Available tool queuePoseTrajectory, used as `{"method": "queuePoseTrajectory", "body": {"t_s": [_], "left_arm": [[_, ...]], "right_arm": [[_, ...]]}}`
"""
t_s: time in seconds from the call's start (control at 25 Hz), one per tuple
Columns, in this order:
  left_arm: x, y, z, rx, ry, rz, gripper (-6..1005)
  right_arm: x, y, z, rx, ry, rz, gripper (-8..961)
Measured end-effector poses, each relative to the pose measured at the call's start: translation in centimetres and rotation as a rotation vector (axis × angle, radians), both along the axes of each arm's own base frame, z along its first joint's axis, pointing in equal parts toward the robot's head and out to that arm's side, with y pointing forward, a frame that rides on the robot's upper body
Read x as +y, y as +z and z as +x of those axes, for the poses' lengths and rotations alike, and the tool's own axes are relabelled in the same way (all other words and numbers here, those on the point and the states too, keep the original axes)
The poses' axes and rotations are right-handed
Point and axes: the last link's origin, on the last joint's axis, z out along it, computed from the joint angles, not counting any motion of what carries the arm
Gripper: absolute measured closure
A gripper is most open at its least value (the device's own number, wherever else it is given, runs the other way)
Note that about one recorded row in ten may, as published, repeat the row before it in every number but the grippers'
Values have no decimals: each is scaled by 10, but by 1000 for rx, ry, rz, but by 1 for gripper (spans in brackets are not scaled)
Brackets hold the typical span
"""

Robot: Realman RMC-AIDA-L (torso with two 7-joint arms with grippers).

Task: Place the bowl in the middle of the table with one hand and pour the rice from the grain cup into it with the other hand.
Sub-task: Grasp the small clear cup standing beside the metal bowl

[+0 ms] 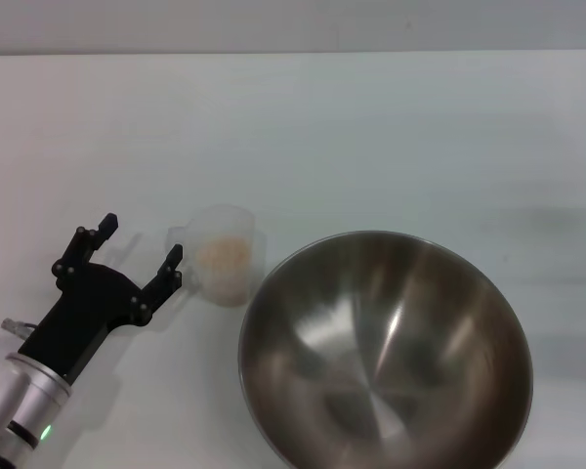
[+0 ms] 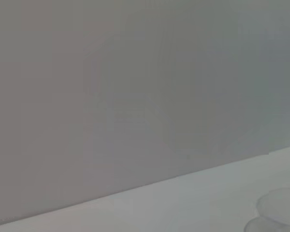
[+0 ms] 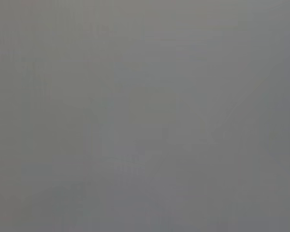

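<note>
In the head view the big steel bowl (image 1: pixel 386 352) sits on the white table (image 1: pixel 371 137) at the front, right of centre. The clear grain cup (image 1: pixel 223 256) stands upright just left of the bowl's rim, with rice (image 1: pixel 223 258) inside. My left gripper (image 1: pixel 139 246) is open, just left of the cup; one fingertip (image 1: pixel 172 258) is close beside the cup wall, the other fingertip (image 1: pixel 107 225) is farther left. The cup's edge (image 2: pixel 280 208) shows faintly in the left wrist view. My right gripper is out of view.
The table stretches wide behind the cup and bowl to its far edge (image 1: pixel 293 53). The right wrist view shows only plain grey.
</note>
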Motion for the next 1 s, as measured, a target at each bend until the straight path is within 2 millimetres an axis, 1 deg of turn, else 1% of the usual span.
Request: {"method": "queuePoseTrajectory", "body": {"t_s": [0.08,0.2,0.32,0.4,0.56,0.68,1.0], "left_arm": [[0,0,0,0,0,0,140],[9,0,0,12,11,-2,140],[9,0,0,12,11,-2,140],[13,1,-1,11,24,8,140],[13,1,0,8,27,10,141],[10,0,1,5,24,14,142],[12,-2,5,-16,19,0,414]], "right_arm": [[0,0,0,1,0,0,445],[0,-1,-1,3,1,-3,445],[0,-2,-1,3,2,-5,445],[0,-2,-1,4,4,-6,445],[1,-2,-2,3,6,-7,445],[3,-2,-3,1,9,-10,445],[5,0,-3,-9,11,-8,445]]}}
